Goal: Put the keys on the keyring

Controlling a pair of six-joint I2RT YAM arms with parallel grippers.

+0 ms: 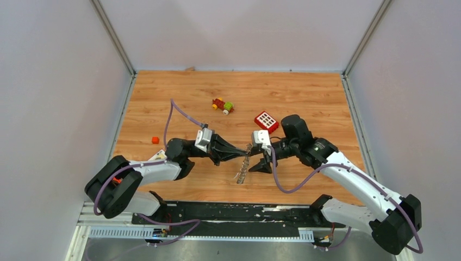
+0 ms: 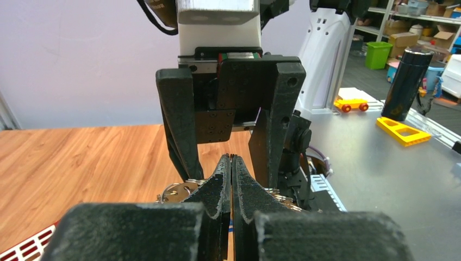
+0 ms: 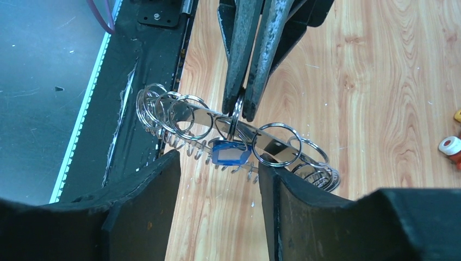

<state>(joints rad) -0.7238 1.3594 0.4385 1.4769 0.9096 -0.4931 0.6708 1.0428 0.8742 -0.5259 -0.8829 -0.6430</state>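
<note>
Keyring (image 3: 185, 117) is hanging well above the table (image 3: 380, 81). Your left gripper (image 3: 243, 111) is clamping one of its rings, blue-headed key (image 3: 231, 153) dangling beneath. Your right gripper (image 3: 218, 166) is straddling that key, jaws spread.

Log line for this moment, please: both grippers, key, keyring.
left gripper shut on blue-headed key, by its loop | right gripper open, straddling key | keyring against key, threaded or not unclear
</note>
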